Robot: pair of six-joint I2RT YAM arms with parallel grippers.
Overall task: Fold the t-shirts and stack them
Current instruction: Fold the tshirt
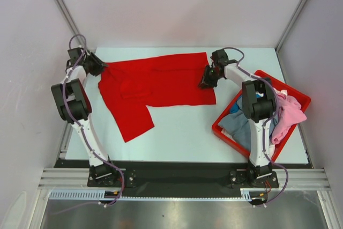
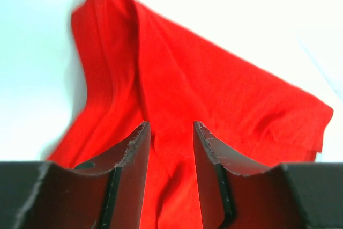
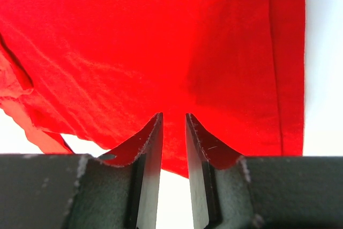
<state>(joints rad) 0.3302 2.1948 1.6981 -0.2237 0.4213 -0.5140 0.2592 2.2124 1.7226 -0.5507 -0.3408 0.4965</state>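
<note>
Nearest, the left gripper (image 2: 171, 127): jaws narrow, red cloth filling the gap, not yet pinched. The right gripper (image 3: 173, 116): jaws narrower, still slightly open over the cloth. Both are over the large bright red cloth t-shirt (image 1: 161, 81), one at each end. It lies spread across the upper centre of the overhead view, a sleeve trailing toward lower left, unfolded. A pink shirt (image 1: 289, 115) and a grey-blue shirt (image 1: 236, 124) lie heaped in the rigid red plastic rectangular bin (image 1: 228, 138) at right. No folded stack is visible. Assessment: early stage. The first fold is not made, and every shirt is outstanding.
</note>
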